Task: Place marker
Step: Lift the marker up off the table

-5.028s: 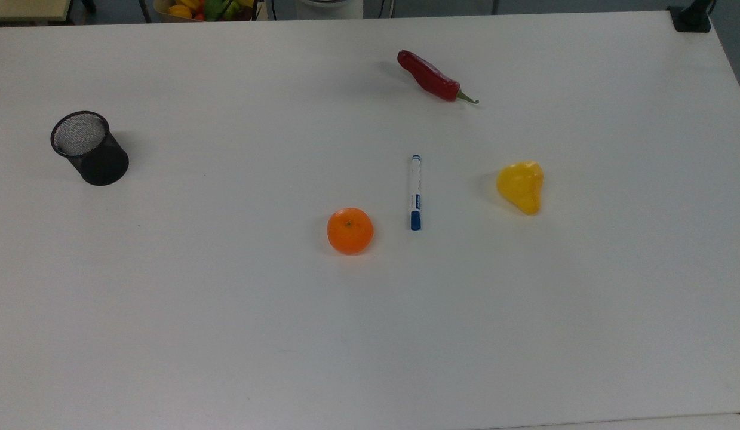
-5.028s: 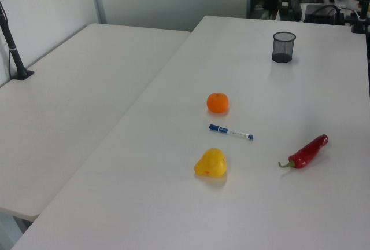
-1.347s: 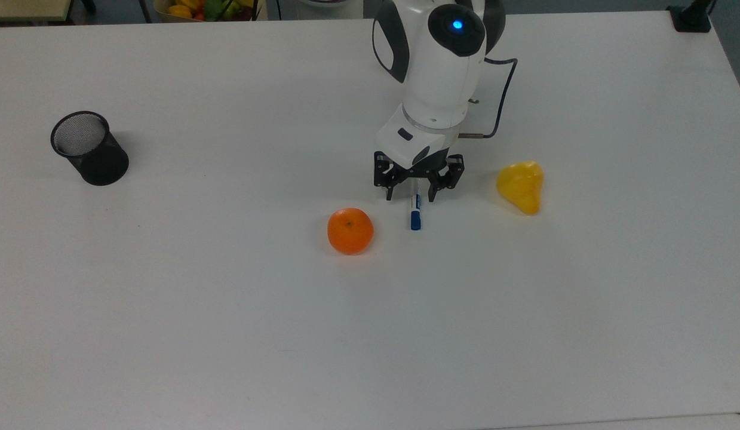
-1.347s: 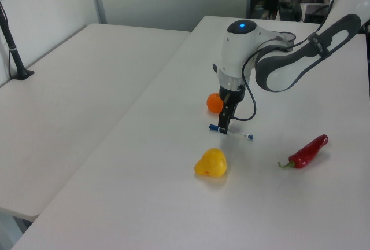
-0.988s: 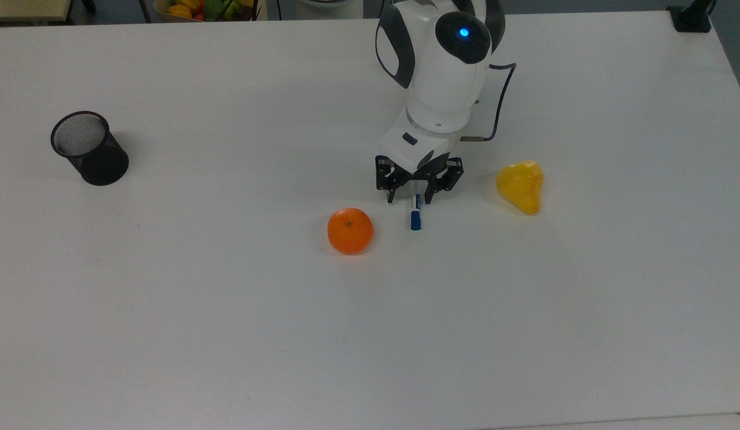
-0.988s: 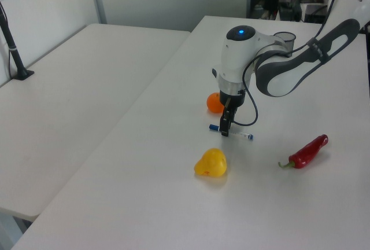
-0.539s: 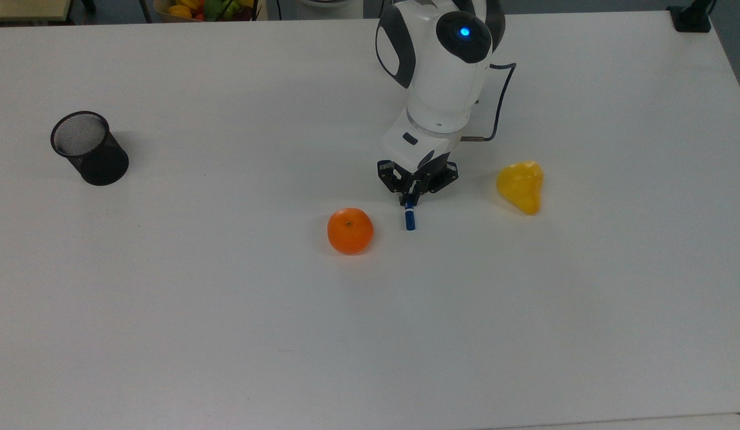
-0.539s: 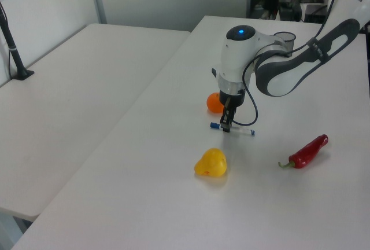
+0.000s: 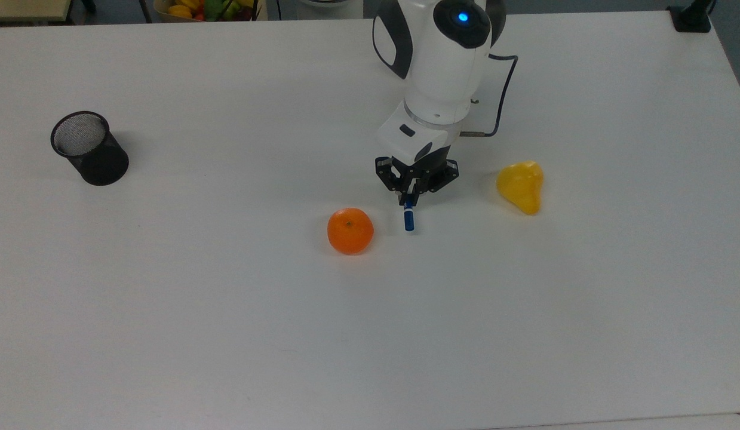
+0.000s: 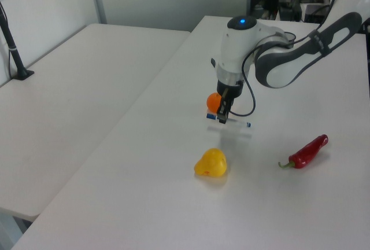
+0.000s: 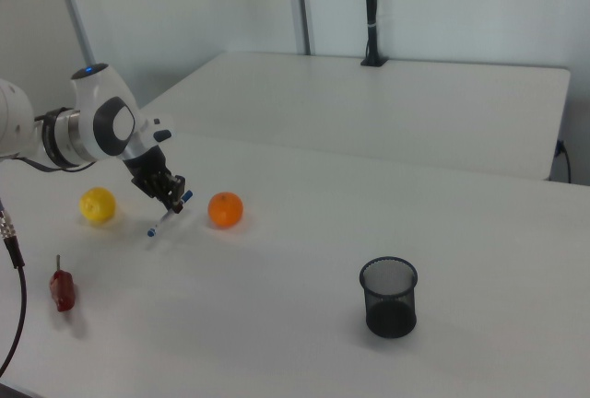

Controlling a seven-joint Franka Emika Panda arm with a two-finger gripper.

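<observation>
Though gripped, marker point(image 9: 409, 219) print unreadable.

White arm point(image 9: 441, 71), black joint panels, blue light, black hand point(image 9: 413, 190), black cable.

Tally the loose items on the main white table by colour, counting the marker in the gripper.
Orange: 1, the orange
Yellow: 1, the yellow fruit
Red: 1, the red chili
Black: 1, the mesh cup
White and blue: 1, the marker, held by the gripper
Total: 5
</observation>
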